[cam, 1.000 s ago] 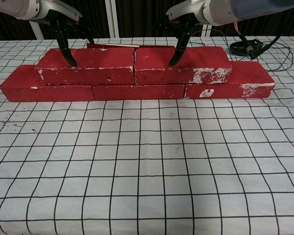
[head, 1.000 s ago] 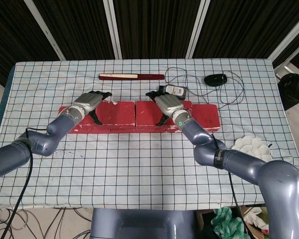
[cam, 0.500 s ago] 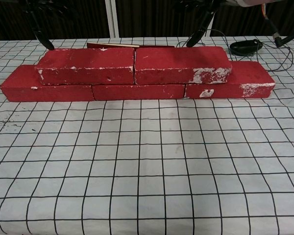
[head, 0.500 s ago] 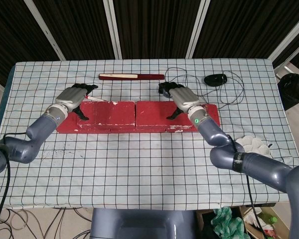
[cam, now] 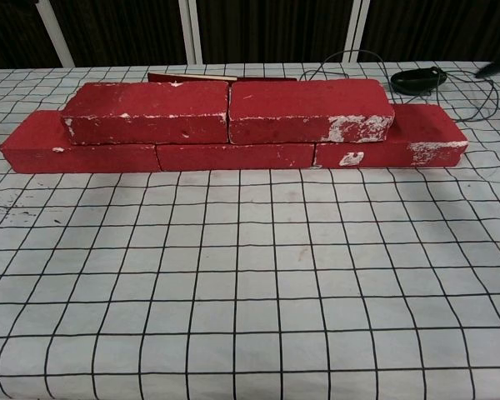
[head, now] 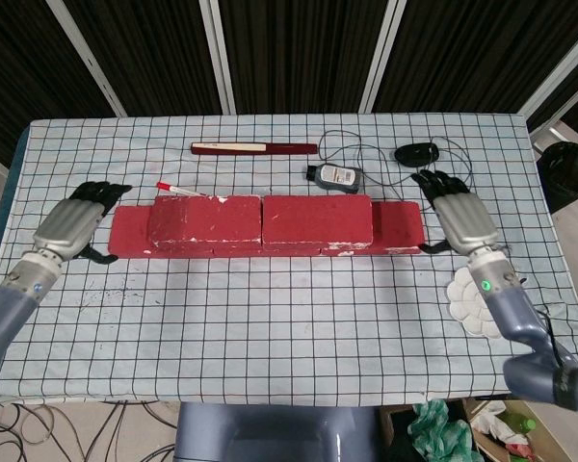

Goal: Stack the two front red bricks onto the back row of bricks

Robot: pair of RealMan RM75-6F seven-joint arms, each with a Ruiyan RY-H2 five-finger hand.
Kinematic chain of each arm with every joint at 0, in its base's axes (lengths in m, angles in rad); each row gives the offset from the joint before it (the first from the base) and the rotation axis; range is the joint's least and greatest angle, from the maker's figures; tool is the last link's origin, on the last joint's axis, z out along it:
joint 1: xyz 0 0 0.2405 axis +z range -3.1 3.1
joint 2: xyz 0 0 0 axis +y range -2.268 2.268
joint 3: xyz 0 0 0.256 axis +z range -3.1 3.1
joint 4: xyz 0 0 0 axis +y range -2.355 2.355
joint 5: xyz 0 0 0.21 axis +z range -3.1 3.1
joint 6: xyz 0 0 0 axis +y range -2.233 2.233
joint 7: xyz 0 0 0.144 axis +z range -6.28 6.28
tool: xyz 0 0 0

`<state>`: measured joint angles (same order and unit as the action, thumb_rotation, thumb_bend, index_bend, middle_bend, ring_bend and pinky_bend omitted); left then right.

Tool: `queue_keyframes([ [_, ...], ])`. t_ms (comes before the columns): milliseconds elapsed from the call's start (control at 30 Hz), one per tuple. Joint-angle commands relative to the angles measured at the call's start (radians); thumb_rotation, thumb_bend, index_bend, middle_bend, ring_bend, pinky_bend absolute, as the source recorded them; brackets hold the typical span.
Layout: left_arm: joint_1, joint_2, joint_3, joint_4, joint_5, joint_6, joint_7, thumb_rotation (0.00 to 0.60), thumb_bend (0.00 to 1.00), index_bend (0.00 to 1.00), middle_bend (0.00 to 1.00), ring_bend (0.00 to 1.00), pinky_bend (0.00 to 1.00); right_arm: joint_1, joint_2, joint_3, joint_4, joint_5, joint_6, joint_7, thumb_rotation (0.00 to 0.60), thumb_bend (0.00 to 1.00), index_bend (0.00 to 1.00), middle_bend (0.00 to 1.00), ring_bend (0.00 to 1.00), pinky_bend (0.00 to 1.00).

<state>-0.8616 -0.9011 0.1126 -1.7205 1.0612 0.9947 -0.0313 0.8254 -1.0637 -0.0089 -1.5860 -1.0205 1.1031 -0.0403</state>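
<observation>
My left robot hand (head: 72, 224) hung open just off the left end of the brick wall, fingers spread and holding nothing, and my right robot hand (head: 459, 214) hung the same way, open and empty, just past the wall's right end. Between my two robot hands, two red bricks sat end to end on top of the lower row: the left upper brick (cam: 147, 112) nearer my left robot hand and the right upper brick (cam: 308, 109) nearer my right robot hand, their inner ends touching or nearly so. Beneath them the back row of bricks (cam: 231, 155) ran along the checked worktop (cam: 250, 275), its ends sticking out past the stacked pair toward each robot hand. Neither robot hand touched any brick. Beyond the wall, on the far side from me, a small bottle (head: 335, 176) lay closer to my right robot hand, and a long flat red-and-cream strip (head: 254, 148) lay further back. A black mouse (head: 417, 152) with its looping cable rested just beyond my right robot hand's fingertips. A small red-tipped stick (head: 171, 189), perhaps a marker, lay by the wall's back edge near my left robot hand. A white scalloped object (head: 465, 296) sat on the worktop under my right forearm.
</observation>
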Motion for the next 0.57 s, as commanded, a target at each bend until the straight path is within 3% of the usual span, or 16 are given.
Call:
queue_keyframes([
  [33,0.190,0.040,0.081,-0.108,0.136,0.236,0.050,0.600,0.00,0.03,0.07,0.00,0.00,-0.211,0.071,-0.128,-0.109,-0.173,0.232,0.017,0.600,0.00,0.02,0.03,0.00,0.09],
  [233,0.436,-0.001,0.166,-0.080,0.288,0.525,0.046,0.600,0.00,0.03,0.07,0.00,0.00,-0.420,0.058,-0.226,-0.118,-0.339,0.478,0.017,0.600,0.00,0.02,0.03,0.00,0.09],
  [433,0.572,-0.038,0.220,0.012,0.374,0.623,-0.017,0.600,0.00,0.03,0.07,0.00,0.00,-0.535,0.030,-0.260,-0.112,-0.425,0.599,-0.010,0.600,0.00,0.02,0.03,0.00,0.09],
  [567,0.634,-0.060,0.218,0.066,0.406,0.679,-0.052,0.600,0.00,0.03,0.06,0.00,0.00,-0.588,-0.001,-0.269,-0.098,-0.470,0.642,-0.055,0.600,0.00,0.02,0.03,0.00,0.09],
])
